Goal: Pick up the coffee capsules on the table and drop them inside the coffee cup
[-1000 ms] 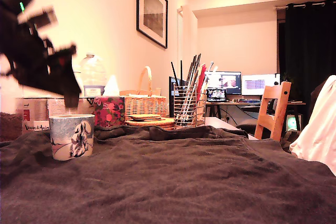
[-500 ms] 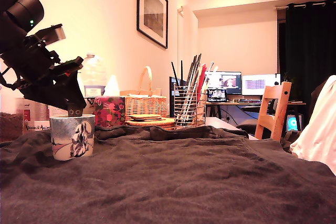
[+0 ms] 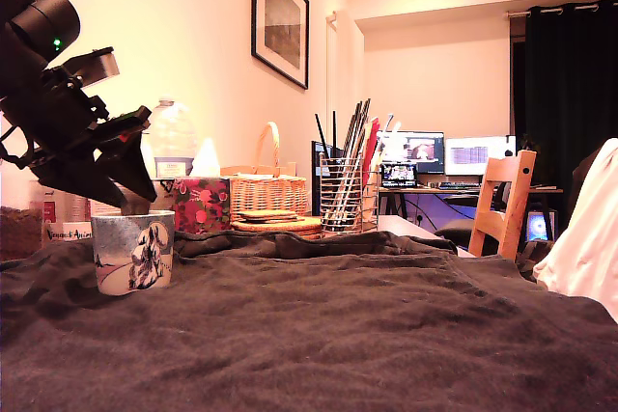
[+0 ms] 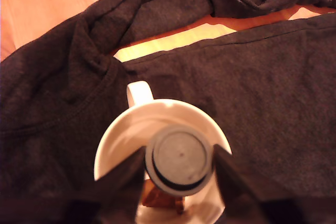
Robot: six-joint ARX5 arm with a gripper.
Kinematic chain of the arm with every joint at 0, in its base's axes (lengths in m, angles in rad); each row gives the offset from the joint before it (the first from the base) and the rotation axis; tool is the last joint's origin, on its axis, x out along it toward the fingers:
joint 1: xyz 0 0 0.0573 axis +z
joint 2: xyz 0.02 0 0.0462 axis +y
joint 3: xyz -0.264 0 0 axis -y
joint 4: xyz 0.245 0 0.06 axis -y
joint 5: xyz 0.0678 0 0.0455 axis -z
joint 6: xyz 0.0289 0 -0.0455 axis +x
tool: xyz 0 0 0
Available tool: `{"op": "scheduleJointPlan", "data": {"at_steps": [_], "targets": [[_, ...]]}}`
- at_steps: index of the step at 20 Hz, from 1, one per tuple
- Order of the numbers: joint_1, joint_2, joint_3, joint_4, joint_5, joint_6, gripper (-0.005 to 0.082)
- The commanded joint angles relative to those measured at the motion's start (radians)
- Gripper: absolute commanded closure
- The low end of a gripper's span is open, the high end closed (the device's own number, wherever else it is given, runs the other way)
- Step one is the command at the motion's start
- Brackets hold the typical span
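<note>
1. Dark brown-grey cloth all over the table, wrinkly everywhere. Taking the coffee cup as my landmark: it sits on that cloth near the exterior view's left edge, and the cloth around it looks bare of any loose capsules, as far as I can see.
2. Behind the cup there's a red floral container, then a wicker basket and a wire utensil holder further off towards the exterior view's right. None of that matters for me.
3. My arm hangs tilted right over the cup, with the gripper poised above its open mouth.
4. The jaws are letting go of the dark grey capsule, one finger each side of its rim, flat lid facing the wrist cam.
5. Something orange shows down inside the cup below it. I'd guess that's the other capsule already in, but it's mostly hidden.
6. So I reckon I'm at the drop step for the last one. Next move just needs the jaws to keep opening; it looks centred enough over the mouth, though slightly towards one wall, so it might clip the rim.
</note>
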Motion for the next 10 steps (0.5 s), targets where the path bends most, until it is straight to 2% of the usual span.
{"op": "scheduleJointPlan", "data": {"at_steps": [1,6,10], "targets": [[-0.002,0.012,0.011,0.001,0.000,-0.002,0.0268],[-0.002,0.011,0.011,0.001,0.001,-0.002,0.0298],[-0.002,-0.003,0.011,-0.001,0.030,-0.002,0.0479]]}}
